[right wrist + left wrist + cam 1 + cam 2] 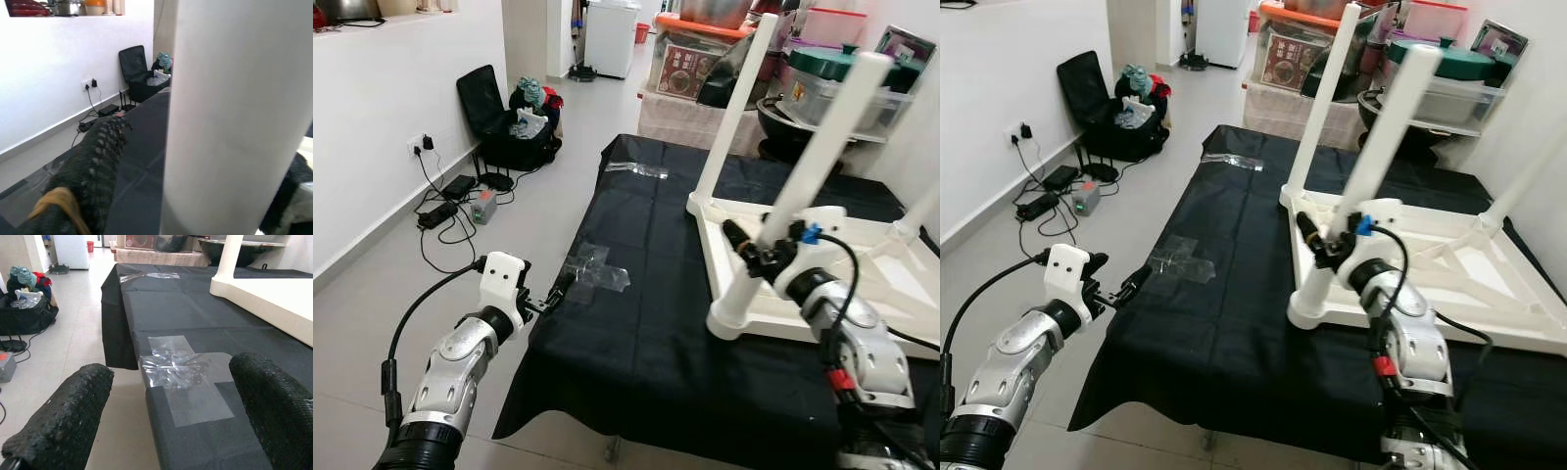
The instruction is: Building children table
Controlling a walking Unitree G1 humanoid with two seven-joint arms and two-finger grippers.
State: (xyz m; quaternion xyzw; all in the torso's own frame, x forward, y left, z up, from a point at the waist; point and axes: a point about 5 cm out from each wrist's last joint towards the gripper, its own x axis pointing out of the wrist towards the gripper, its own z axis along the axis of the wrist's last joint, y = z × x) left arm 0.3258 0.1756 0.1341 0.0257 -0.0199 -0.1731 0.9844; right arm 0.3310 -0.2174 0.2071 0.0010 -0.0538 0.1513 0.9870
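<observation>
The white children's table (822, 284) is lying upside down on the black cloth (646, 333), right of centre, legs pointing up. The near leg (793, 196) is standing between the right gripper's open fingers. The left gripper (551, 296) is being held at the cloth's near-left edge, fingers apart, holding nothing, beside a taped patch (597, 269). Risk being judged: the leg is between the open fingers, so any sideways pull could be cocking it or sliding the light frame across the cloth.
</observation>
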